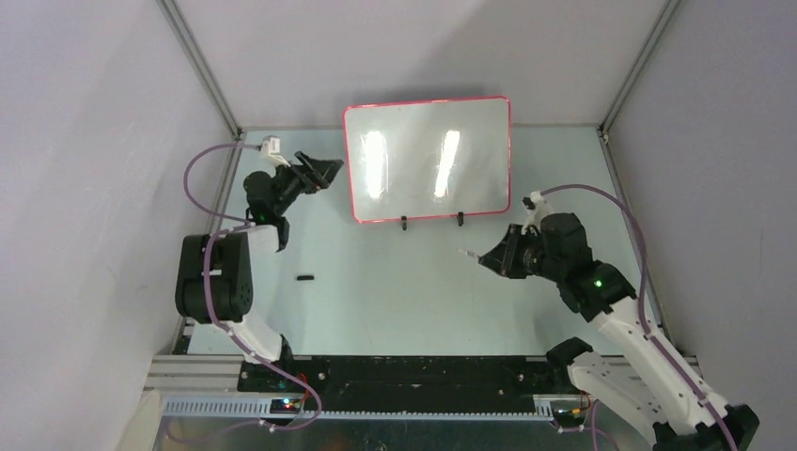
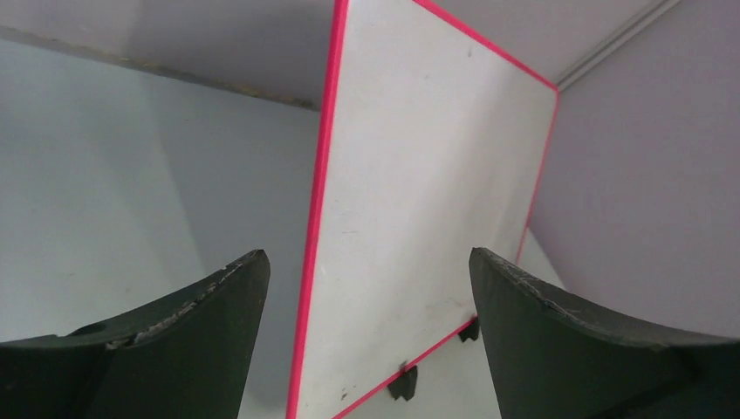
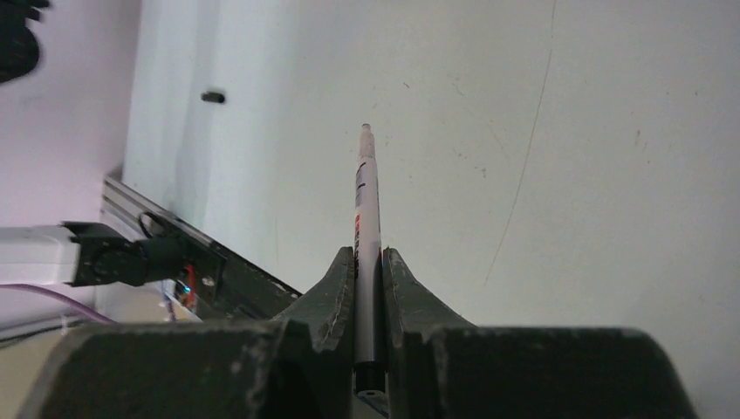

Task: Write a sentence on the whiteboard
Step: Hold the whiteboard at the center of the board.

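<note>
Whiteboard [image 1: 428,160] rim beside gaping left hand [image 1: 334,171]; right hand [image 3: 368,253] clamps marker [image 3: 365,188].

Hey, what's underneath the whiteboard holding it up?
Two small black feet clip the bottom edge of the whiteboard and stand on the table. The stretch of table directly behind the board is hidden by it.

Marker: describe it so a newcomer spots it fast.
Find the red-rimmed whiteboard standing upright. Near its right corner is the right gripper; the marker is the thin white stick clamped in it, unlike the stubby black piece lying loose on the table.
</note>
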